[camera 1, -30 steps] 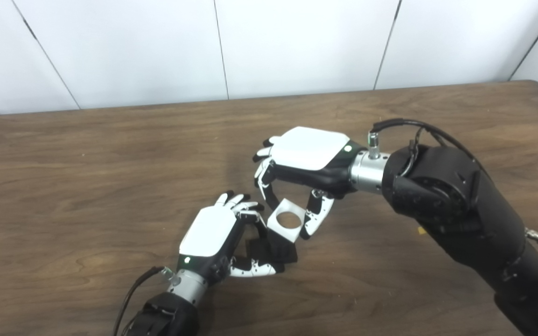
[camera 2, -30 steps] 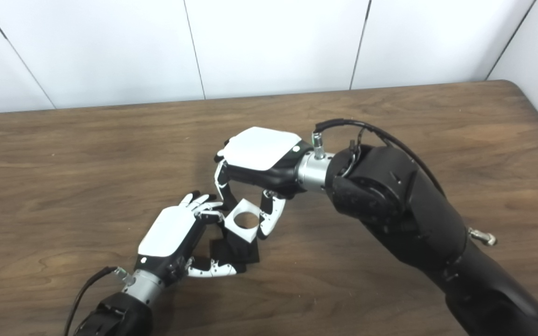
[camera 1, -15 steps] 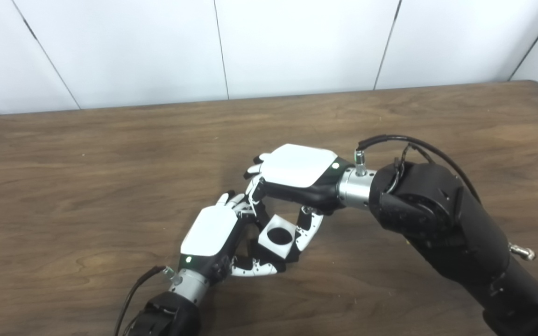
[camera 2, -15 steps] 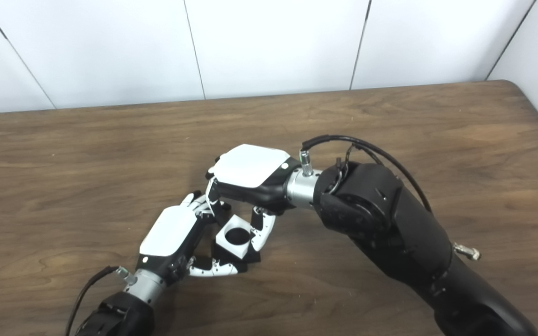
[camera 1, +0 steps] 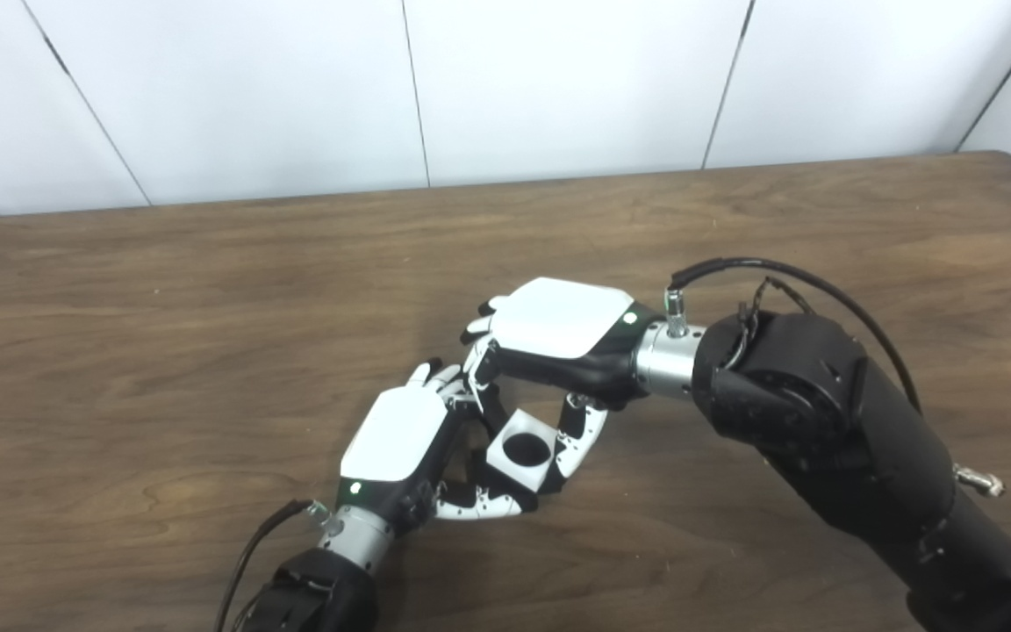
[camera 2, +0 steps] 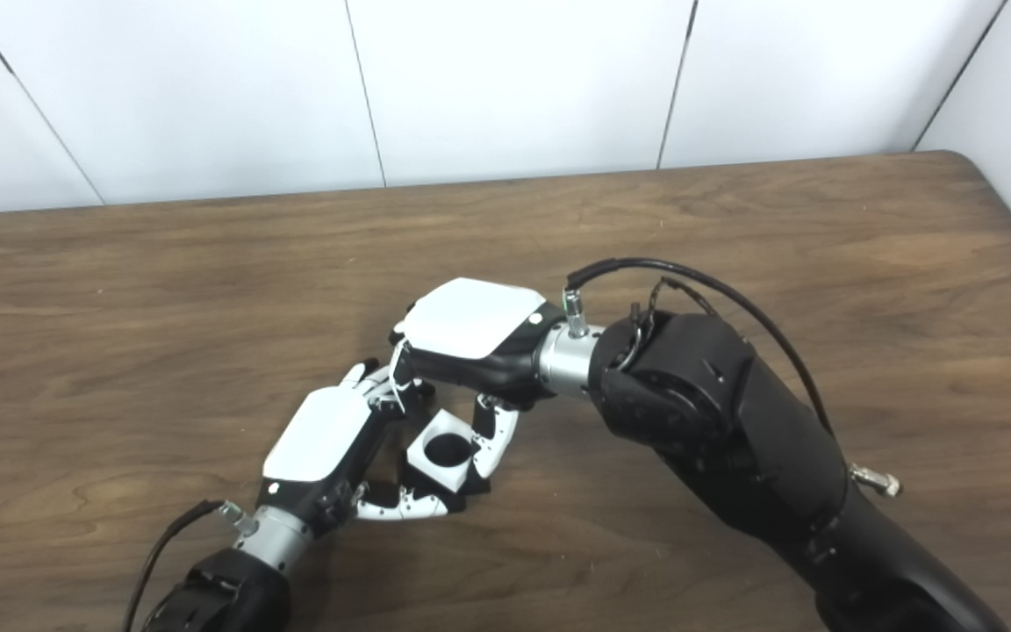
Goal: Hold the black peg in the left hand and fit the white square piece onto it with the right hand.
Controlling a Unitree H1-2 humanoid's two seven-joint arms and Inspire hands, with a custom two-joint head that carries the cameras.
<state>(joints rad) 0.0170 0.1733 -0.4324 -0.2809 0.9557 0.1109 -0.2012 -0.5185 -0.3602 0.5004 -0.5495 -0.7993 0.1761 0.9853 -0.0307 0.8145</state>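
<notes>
- White piece point(camera 1: 523, 450) pinched in right hand point(camera 1: 558, 329): thumb point(camera 1: 577, 434) against its right side, fingers point(camera 1: 481, 373) curled down along its left side.
- Round hole of piece facing up, dark inside; tilted a little, lower corner toward near edge of table point(camera 1: 163, 290).
- Black peg point(camera 2: 451, 450) directly beneath piece, showing through the hole; mostly hidden, so depth of seating impossible to tell.
- Left hand point(camera 1: 400, 439) closed round peg: thumb point(camera 1: 479, 505) stretched along near side just under piece, fingers point(camera 1: 446, 379) wrapped over far side, tips touching or nearly touching right-hand fingers.
- Both hands packed tight round piece, little free space between them; left-hand thumb just below piece's lower corner.
- Pair sitting right of table's middle, closer to near edge than far edge; wide bare wood toward left edge, far edge and far-right corner.
- Right hand palm down, white back plate up, wrist pointing toward right edge; forearm running down to picture's bottom-right corner, black cable point(camera 1: 777, 272) looping above wrist.
- Left hand tilted, white back plate facing up and left, fingers pointing toward far-right corner; forearm entering from bottom edge left of centre.
- Contact between left hand and table unclear.
</notes>
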